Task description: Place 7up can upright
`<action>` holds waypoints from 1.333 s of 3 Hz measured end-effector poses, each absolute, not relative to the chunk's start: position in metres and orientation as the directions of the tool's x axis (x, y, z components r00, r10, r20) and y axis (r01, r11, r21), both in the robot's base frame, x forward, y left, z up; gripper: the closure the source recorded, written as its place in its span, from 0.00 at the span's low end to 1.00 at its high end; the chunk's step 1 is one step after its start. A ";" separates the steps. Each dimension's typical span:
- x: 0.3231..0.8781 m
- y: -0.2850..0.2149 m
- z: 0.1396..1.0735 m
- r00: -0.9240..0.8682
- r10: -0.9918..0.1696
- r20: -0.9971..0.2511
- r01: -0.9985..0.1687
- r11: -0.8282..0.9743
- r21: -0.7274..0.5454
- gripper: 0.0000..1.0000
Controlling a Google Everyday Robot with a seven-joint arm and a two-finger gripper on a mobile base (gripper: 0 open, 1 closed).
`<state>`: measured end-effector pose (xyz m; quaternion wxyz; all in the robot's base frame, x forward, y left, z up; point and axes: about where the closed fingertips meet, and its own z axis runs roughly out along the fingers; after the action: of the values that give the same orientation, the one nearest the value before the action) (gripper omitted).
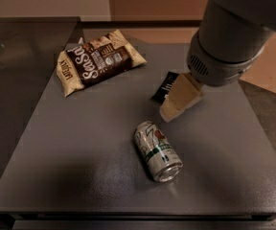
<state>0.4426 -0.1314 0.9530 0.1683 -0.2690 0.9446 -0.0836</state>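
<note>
Camera view: we look down from above onto a dark grey worktop (80,152) under dim light.
7up can (158,151): it lies on its side near the middle of the worktop, not upright. Its shiny end faces the front edge, and the green lettering and red spot are turned up.
End effector (169,113): this cream-coloured part hangs just behind the 7up can and slightly to its right. It slants down toward the can and is clear of it. We cannot tell whether it is parted or closed, and it holds nothing that we can see.
Arm (229,47): the bulky grey housing fills the corner behind and to the right of the 7up can.
Snack bag (99,60): brown and cream, it lies flat well behind and to the left of the 7up can.
Black packet (165,84): it lies flat behind the 7up can, partly hidden by the end effector.
</note>
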 end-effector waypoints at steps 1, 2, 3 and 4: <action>0.443 -0.131 0.953 -0.798 -0.537 -0.274 -0.480 0.841 -0.249 0.00; 0.437 -0.129 0.950 -0.819 -0.515 -0.254 -0.470 0.855 -0.219 0.00; 0.427 -0.125 0.939 -0.851 -0.476 -0.220 -0.451 0.879 -0.158 0.00; 0.417 -0.113 0.926 -0.865 -0.462 -0.195 -0.452 0.887 -0.096 0.00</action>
<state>0.4166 -0.1134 0.9257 0.1066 -0.2365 0.9655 -0.0235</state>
